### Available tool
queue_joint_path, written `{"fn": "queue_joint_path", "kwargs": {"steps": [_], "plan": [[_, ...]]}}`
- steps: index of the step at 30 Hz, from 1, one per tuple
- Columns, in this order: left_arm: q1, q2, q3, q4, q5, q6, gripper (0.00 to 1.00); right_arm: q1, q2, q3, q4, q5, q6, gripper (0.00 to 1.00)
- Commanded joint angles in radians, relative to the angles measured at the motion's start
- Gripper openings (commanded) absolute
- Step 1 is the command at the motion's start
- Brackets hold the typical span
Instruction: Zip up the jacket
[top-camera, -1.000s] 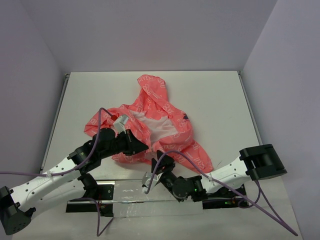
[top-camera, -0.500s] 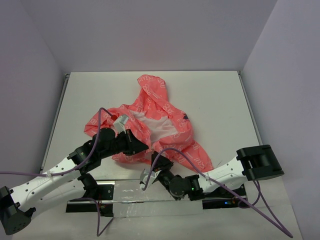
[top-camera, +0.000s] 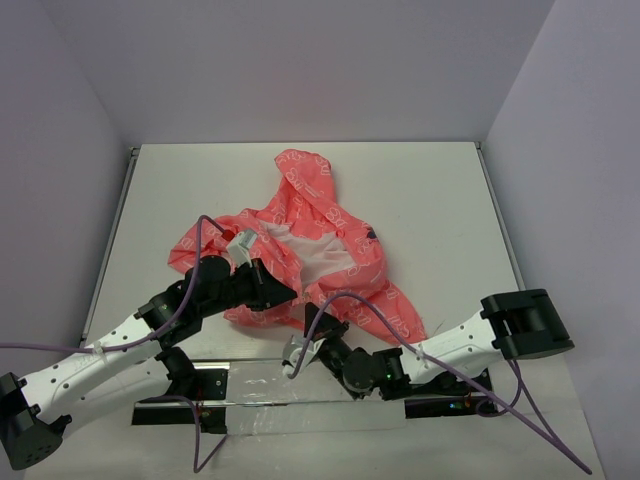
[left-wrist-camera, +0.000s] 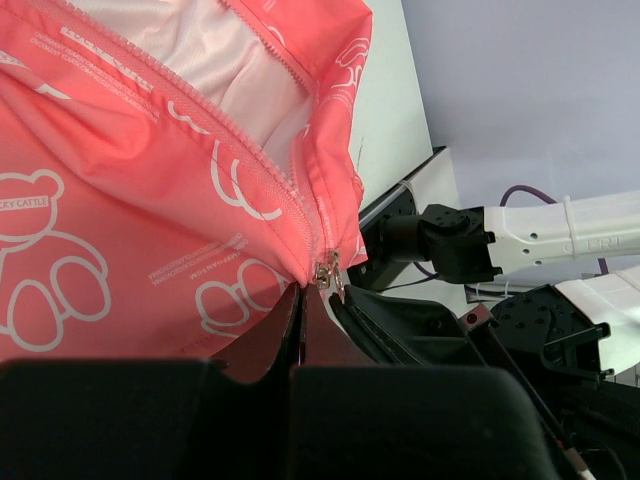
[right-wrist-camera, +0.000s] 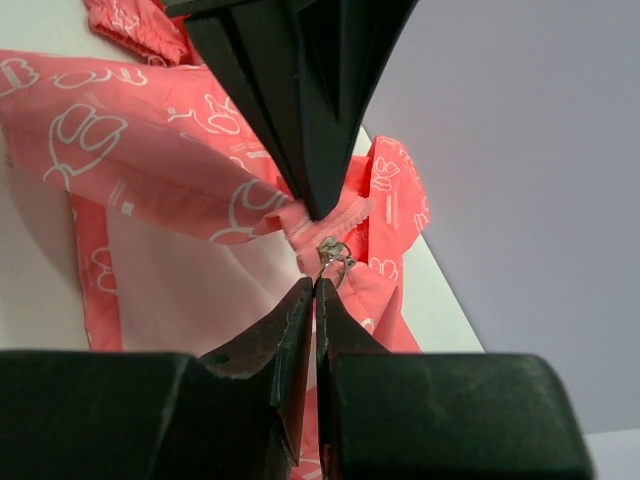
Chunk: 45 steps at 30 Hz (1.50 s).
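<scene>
Since the earlier top view, the right arm's forearm is shifted only slightly beside the near hem, while the jacket (top-camera: 325, 222) is left where it was, spread open near the middle of the desk (top-camera: 430, 200). Its hood is pointed toward the far wall and its pale lining (left-wrist-camera: 230, 70) is exposed between the two coral front panels. White printed marks, a bear outline (left-wrist-camera: 45, 250) among them, are seen across the fabric.

At the near hem, the metal zipper slider (right-wrist-camera: 333, 252) is seated at the bottom end of one row of teeth. The hem just beside it is clamped by the left claw (left-wrist-camera: 300, 312), whose fingers are pressed together on the fabric. From the opposite side the right claw (right-wrist-camera: 315, 290) is brought up beneath the slider with its fingers together. The zipper pull (right-wrist-camera: 322, 272) appears to be nipped between their tips, though this contact is too small to be confirmed. Purple cables (top-camera: 345, 300) are looped over both arms.
</scene>
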<state>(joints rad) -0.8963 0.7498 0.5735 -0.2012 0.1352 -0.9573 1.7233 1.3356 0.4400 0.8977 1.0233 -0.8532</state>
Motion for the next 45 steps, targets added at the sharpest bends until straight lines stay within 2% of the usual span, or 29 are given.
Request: {"fn": "queue_joint_path", "kwargs": {"steps": [1, 6, 17, 28, 34, 45], "plan": [[-0.006, -0.009, 0.035, 0.028, 0.02, 0.015, 0.0, -0.004, -0.056, 0.031, 0.054, 0.008, 0.021, 0.08], [-0.007, -0.01, 0.029, 0.028, 0.018, 0.015, 0.0, -0.002, -0.076, 0.031, 0.026, 0.003, 0.04, 0.0], [-0.007, -0.013, 0.031, 0.028, 0.018, 0.019, 0.0, -0.003, -0.122, 0.021, -0.014, -0.032, 0.102, 0.0], [-0.007, -0.017, 0.021, 0.028, 0.038, 0.019, 0.0, -0.075, -0.277, 0.078, -0.363, -0.196, 0.32, 0.0], [-0.007, -0.014, 0.017, 0.028, 0.073, 0.023, 0.0, -0.133, -0.276, 0.115, -0.449, -0.276, 0.354, 0.0], [-0.007, -0.041, -0.007, -0.005, 0.091, 0.024, 0.0, -0.192, -0.26, 0.154, -0.481, -0.315, 0.38, 0.0]]}}
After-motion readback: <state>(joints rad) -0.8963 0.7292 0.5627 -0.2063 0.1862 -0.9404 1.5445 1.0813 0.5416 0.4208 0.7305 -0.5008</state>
